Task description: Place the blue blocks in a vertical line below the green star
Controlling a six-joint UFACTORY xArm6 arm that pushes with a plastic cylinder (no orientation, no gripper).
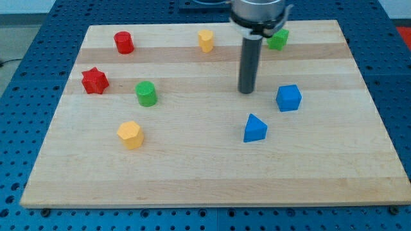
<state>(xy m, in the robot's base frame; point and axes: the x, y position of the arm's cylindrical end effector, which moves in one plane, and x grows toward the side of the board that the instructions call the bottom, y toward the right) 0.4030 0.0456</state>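
Resting on the tabletop (pixel 192 186), my tip (pixel 247 92), a bare rod holding nothing, sits left of the blue cube (pixel 288 97), below the green star (pixel 278 40).

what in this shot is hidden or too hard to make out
- Green star, camera view: the arm's grey housing covers its left part, so its shape cannot be confirmed.
- Arm above the rod: cut off by the view's top edge.
- My tip: whether it touches the board cannot be told; it sits apart from the blue cube and the blue triangular block.
- Yellow block near the view's top: too small to name its shape.
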